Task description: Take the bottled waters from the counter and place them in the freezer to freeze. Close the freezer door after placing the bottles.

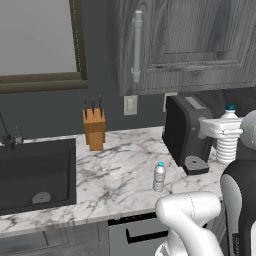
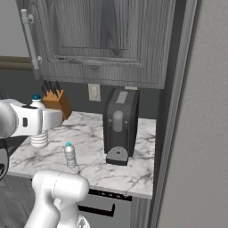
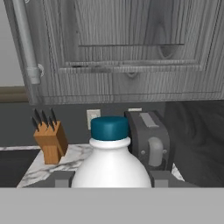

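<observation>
Sink [image 1: 37, 172]: black basin set into the left end of the desk, a round drain on its floor.
Knife block [image 1: 94, 129]: wooden, dark handles sticking up, standing at the back of the desk by the wall, just right of the sink; it also shows far left in the hand view [image 3: 51, 141].
Desk [image 1: 120, 172]: white marble with grey veins, running from the sink to the coffee machine.
Standing bottle [image 1: 159, 176]: small clear ribbed bottle with a light-blue cap, upright near the front edge of the desk, between the knife block and the coffee machine and apart from both; in the right base view [image 2: 70, 155] it stands left of the machine.
Coffee machine [image 1: 187, 134]: black, at the right end of the desk under the grey wood-grain upper cabinet [image 1: 190, 45].
Hand [image 1: 226, 134]: raised above the desk just right of the coffee machine, jaws closed on the second bottle.
Held bottle [image 1: 227, 142]: upright, ribbed, blue cap on top, clear of the desk surface; in the hand view [image 3: 111, 159] its cap and shoulder rise above the fingertips [image 3: 61, 178], in front of the coffee machine.
</observation>
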